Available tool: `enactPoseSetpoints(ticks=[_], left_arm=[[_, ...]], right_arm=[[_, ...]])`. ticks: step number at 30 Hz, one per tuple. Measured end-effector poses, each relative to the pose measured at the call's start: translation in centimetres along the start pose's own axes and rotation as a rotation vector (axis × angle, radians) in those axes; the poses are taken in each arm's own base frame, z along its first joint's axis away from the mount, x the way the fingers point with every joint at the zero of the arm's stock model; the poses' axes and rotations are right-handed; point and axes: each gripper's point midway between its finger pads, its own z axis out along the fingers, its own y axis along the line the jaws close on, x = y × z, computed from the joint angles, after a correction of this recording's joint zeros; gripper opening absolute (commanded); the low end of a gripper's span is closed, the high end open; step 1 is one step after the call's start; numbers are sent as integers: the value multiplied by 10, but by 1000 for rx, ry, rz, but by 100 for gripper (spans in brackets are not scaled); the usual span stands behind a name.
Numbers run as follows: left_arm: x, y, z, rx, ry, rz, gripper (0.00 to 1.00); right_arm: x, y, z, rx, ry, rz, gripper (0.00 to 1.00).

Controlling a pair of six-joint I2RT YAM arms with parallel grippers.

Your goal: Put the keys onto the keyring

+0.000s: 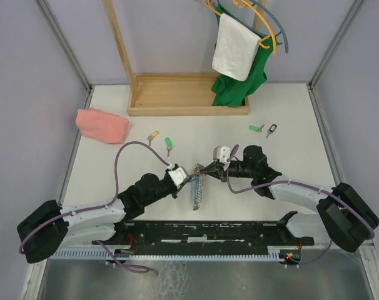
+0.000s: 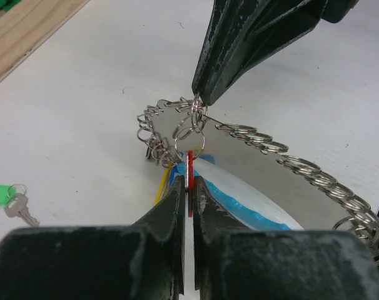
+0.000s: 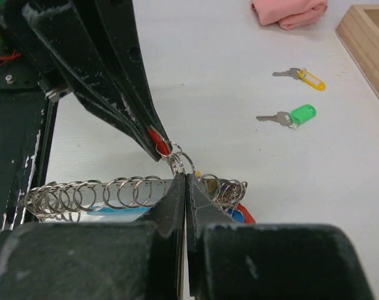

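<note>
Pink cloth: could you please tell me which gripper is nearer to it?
Left. The left gripper lies to the right of the pink cloth; the right gripper meets it from farther right.

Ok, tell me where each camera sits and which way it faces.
Top external: above and behind the arm bases, looking down at the white table; both arms show, left end effector and right end effector meeting.
Left wrist: on the left arm, facing the right end effector; own fingers shut on a red-tagged key.
Right wrist: on the right arm, facing the left end effector; own fingers shut on the grey metal ring chain.
Shared: both wrist views show that chain and one green-tagged silver key.
</note>
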Motion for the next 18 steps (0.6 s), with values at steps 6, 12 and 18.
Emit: enactPoseSetpoints(ticks=[6, 12, 18], left_arm=[[8, -4, 17, -4, -8, -78, 3], [-2, 3, 17, -40, -20, -91, 3], [-21, 11, 17, -55, -14, -50, 3]], right_arm=[[1, -7, -5, 119, -66, 106, 1], [-2, -9, -19, 190, -70, 115, 1], [-6, -10, -32, 225, -45, 76, 17]])
